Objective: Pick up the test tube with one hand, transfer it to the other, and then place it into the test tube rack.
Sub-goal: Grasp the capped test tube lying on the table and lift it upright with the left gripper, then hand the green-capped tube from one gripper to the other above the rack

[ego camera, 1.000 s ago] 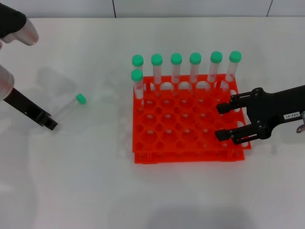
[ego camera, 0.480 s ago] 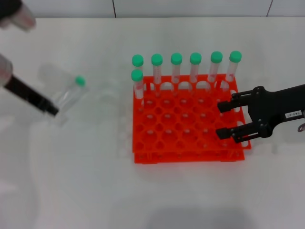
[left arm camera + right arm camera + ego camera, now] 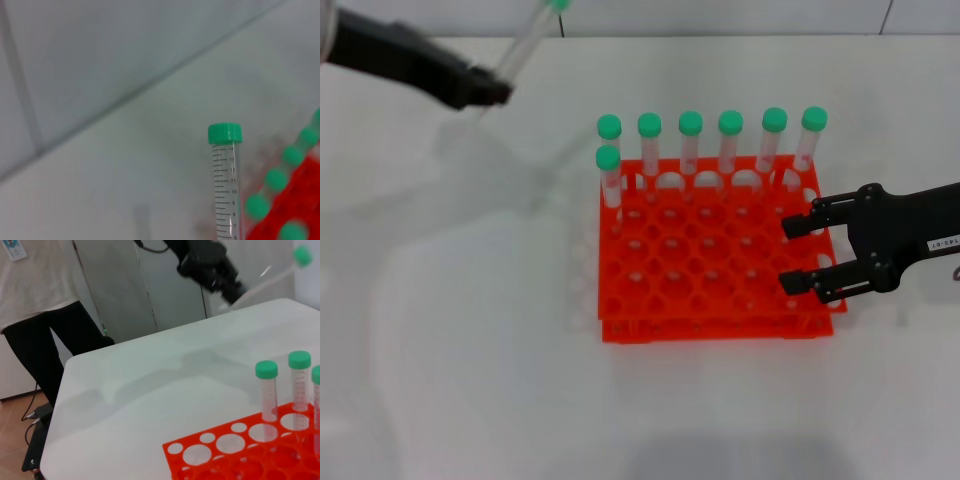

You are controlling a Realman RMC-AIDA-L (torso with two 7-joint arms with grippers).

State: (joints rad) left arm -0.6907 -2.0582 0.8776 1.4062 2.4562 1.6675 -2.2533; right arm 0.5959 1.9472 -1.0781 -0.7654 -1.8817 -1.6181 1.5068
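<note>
- Here the left gripper [image 3: 498, 88], a black two-fingered claw without a label, is raised at the far left of the white table [image 3: 470, 350], clenched on the lower end of the slim clear plastic test tube with a green screw cap [image 3: 528, 40].
- The test tube is off the table, tilted, its cap pointing up and away from the robot; the left wrist view shows its printed scale marks and cap [image 3: 225, 134].
- The bright orange-red plastic rack with a grid of round holes [image 3: 710, 265] stands at mid-table.
- Seven other green-capped tubes [image 3: 690, 140] stand upright along its far edge.
- The right gripper [image 3: 798, 255], black with a small white label, hovers over the rack's right edge, fingers spread and holding nothing.
</note>
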